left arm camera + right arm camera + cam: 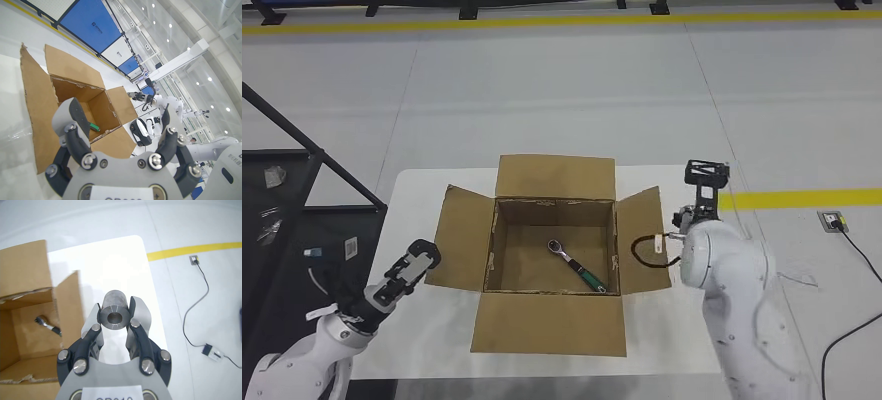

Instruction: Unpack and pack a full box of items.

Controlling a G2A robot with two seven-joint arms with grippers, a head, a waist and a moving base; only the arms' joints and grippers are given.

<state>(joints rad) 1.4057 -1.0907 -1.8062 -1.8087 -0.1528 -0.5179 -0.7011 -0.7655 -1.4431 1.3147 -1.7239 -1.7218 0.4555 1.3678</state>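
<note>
An open cardboard box [552,322] stands mid-table with all flaps spread. Inside it lies a ratchet wrench [576,265] with a green and black handle, seen also as the wrench [48,326] and its handle end [94,127]. My right gripper [115,311] is shut on a grey metal cylinder [115,313] with a bored centre, held over the white table [117,272] beside the box's right flap [70,306]. My left gripper [122,113] stands open and empty, near the box's left flap [36,106]; in the top view it [412,265] is at the table's left.
A black frame rack [282,215] stands left of the table. On the floor to the right lie a yellow line [802,198], a floor socket [832,221] and a cable with an adapter [211,352]. Bare table shows on both sides of the box.
</note>
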